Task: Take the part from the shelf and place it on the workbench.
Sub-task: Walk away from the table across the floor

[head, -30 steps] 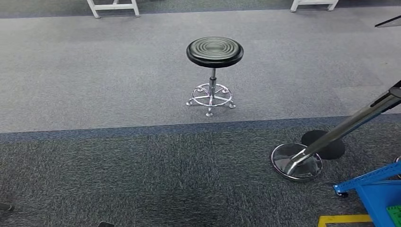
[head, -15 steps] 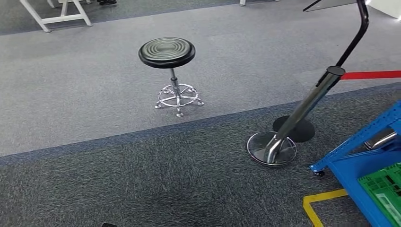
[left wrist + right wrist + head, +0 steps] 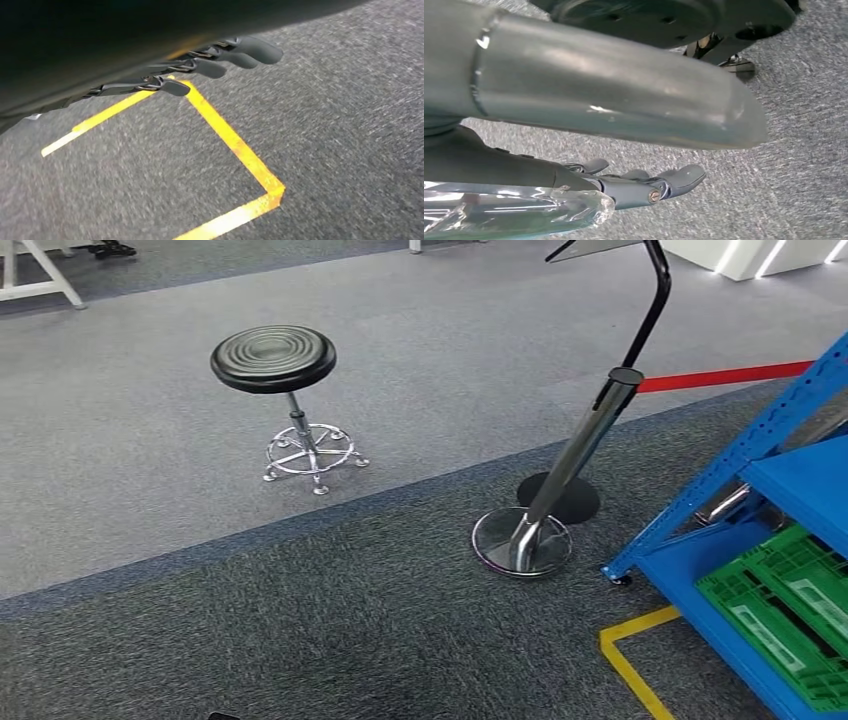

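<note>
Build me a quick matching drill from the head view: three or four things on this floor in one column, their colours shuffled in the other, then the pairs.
Things
1. round padded stool seat
2. plastic slatted crate on the metal shelf's bottom level
3. barrier belt stretched from the chrome post
4. tape line on the carpet

Colours
A. yellow
B. black
C. red
D. green

Pairs: 1-B, 2-D, 3-C, 4-A
</note>
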`<state>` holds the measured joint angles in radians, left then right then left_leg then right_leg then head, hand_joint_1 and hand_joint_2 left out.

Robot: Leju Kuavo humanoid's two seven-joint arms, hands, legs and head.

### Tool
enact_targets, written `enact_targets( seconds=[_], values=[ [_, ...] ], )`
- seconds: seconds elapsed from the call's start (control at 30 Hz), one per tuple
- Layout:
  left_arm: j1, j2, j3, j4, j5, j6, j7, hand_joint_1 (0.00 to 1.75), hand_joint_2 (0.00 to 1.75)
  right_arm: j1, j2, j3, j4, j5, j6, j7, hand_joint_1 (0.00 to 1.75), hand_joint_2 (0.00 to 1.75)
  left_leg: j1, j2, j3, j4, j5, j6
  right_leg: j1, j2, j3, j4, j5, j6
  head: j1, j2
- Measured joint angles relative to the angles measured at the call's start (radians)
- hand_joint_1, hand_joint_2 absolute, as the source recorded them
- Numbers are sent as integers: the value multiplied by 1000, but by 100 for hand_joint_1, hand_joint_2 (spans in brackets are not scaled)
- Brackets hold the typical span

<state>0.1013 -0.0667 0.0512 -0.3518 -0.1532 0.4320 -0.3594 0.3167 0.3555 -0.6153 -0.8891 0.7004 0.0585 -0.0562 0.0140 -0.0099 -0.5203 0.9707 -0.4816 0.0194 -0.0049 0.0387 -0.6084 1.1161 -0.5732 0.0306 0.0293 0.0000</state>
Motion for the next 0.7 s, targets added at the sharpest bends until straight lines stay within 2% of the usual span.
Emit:
enact_targets(
  seconds=[0.07,0.1,0.13,0.17,0.2,0.27,0.3,0.37,0.4,0.43,0.47,0.53,0.57,0.6,0.63,0.67,0.7],
  values=[
    [3,0,1,0,0,0,0,0,0,-2,0,0,0,0,0,0,0,0,-2,29,-1,1,-1,2,-3,-25,-59,120,-51,8,3,0],
    [4,-1,1,0,0,0,0,0,0,-2,0,0,0,0,0,0,0,0,-3,44,-1,1,-2,1,-6,-29,-73,150,-55,13,3,0],
    [3,-1,1,0,0,0,0,0,0,0,0,0,0,0,0,0,0,0,-2,57,0,1,-3,0,-9,-34,-68,143,-40,16,3,0],
    [3,-2,1,0,0,0,0,0,0,1,0,-1,0,0,0,0,0,0,-2,70,1,2,-5,-2,-11,-41,-42,98,-10,19,3,0],
    [2,-2,1,0,0,0,0,0,0,1,0,-1,0,0,0,0,0,0,-2,81,4,3,-7,-6,-13,-59,-3,30,24,20,3,0],
    [1,-3,2,0,0,0,0,0,0,-3,0,-3,-1,0,0,-1,0,0,-7,100,8,10,-14,-18,-11,-95,59,-83,60,12,2,0],
    [1,-3,2,0,0,-1,0,0,0,-5,0,-3,-1,1,0,-2,0,0,-9,107,9,13,-17,-24,-9,-103,70,-107,62,5,0,0],
    [-2,-2,2,0,-2,-2,0,0,0,-6,0,-5,0,6,0,-7,0,0,-9,123,13,14,-19,-35,-6,-88,65,-110,62,-12,-5,0],
    [-4,-3,2,0,-3,-2,0,0,0,-6,0,-7,1,9,0,-10,0,0,-7,121,14,17,-22,-40,-7,-80,64,-111,64,-18,-5,0],
    [-5,-3,3,0,-5,-2,0,0,0,-6,0,-10,2,13,0,-13,0,0,-5,104,12,29,-36,-45,-8,-71,64,-112,66,-24,-6,0],
    [-4,-3,3,0,-7,-3,0,0,0,-8,0,-12,2,16,0,-15,0,0,-3,81,1,59,-62,-50,-10,-61,65,-113,70,-30,-7,0],
    [-1,-3,5,0,-10,-4,-1,0,0,-15,0,-14,4,19,0,-19,0,0,-1,33,-47,175,-133,-54,-11,-39,63,-112,76,-39,-9,0],
    [1,-3,6,0,-10,-4,-1,0,0,-18,0,-14,5,19,0,-20,0,0,-1,25,-74,237,-160,-54,-9,-26,61,-112,78,-42,-10,0],
    [2,-4,7,0,-10,-4,-2,0,0,-19,0,-15,7,20,0,-21,0,0,-1,22,-93,278,-168,-53,-8,-13,60,-112,79,-44,-10,0],
    [3,-4,8,0,-10,-4,-2,0,0,-20,0,-17,9,21,0,-22,0,0,-1,20,-98,286,-156,-50,-6,1,61,-111,80,-44,-10,0],
    [3,-4,9,0,-10,-5,-3,0,0,-20,0,-19,11,23,0,-24,0,0,-1,16,-86,256,-125,-45,-5,15,62,-111,80,-44,-10,0],
    [2,-3,10,0,-10,-5,-5,0,0,-20,0,-21,13,26,0,-26,0,0,-2,3,-63,200,-84,-39,-5,29,63,-111,81,-43,-11,0]
  ],
)
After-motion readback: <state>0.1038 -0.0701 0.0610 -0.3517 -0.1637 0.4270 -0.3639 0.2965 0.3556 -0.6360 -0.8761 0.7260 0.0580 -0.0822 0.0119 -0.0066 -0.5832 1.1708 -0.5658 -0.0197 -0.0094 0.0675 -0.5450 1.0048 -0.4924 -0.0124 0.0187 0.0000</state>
